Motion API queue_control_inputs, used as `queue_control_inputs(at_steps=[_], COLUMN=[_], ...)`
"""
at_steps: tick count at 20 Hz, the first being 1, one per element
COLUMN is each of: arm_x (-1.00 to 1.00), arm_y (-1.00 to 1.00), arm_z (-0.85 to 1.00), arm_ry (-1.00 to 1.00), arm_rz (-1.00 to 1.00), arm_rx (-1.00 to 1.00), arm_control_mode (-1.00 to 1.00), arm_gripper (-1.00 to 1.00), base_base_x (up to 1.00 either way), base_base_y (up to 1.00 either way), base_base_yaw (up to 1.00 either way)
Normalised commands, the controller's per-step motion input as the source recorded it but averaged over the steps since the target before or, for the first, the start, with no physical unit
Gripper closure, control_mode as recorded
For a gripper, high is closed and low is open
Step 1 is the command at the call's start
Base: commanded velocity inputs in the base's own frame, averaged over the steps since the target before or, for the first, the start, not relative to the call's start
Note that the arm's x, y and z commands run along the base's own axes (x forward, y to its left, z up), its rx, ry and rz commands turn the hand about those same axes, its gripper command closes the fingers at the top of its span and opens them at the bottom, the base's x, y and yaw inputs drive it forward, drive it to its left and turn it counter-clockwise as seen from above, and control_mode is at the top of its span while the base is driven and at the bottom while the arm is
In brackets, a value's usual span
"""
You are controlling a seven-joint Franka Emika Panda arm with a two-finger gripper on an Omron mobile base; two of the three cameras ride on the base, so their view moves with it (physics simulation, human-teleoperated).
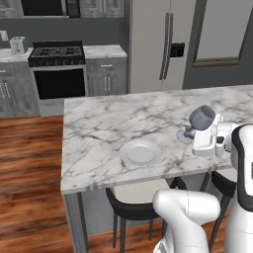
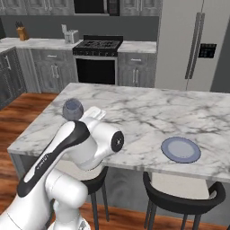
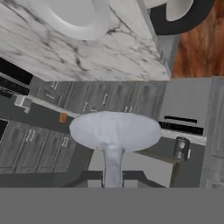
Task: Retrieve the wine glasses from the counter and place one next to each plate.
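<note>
Gripping a wine glass (image 1: pixel 202 117) by its stem, the tool (image 1: pixel 197 134) is closed on it and holds it tilted above the marble island surface (image 1: pixel 99 128). The glass's long axis leans, its bowl up and away from the hand and its foot near the fingers. The white plate (image 1: pixel 141 152) lies flat to the left of the held glass and nearer the stool-side edge, with bare marble between them. The arm reaches forward and sideways from the base, wrist turned so the hand lies roughly level. From the right side, the blue-grey plate (image 2: pixel 180 149) sits well apart.
</note>
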Motion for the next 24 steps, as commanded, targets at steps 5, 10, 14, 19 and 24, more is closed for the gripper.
queue_control_inputs(at_steps=[5, 10, 14, 19, 24], arm_x=[0.34, 0.43, 0.38, 0.45, 0.36], arm_y=[-0.09, -0.02, -0.04, -0.15, -0.37], arm_z=[-0.36, -0.46, -0.34, -0.46, -0.37], arm_ry=[0.00, 0.00, 0.00, 0.08, 0.12], arm_rz=[0.00, -0.08, -0.15, -0.12, 0.00], arm_rx=[-0.04, -0.14, -0.14, -0.08, 0.00], arm_control_mode=[-1.00, -1.00, -1.00, -1.00, -1.00], arm_gripper=[1.00, 1.00, 1.00, 1.00, 1.00], base_base_x=[0.00, 0.00, 0.00, 0.00, 0.00], base_base_y=[0.00, 0.00, 0.00, 0.00, 0.00], base_base_yaw=[0.00, 0.00, 0.00, 0.00, 0.00])
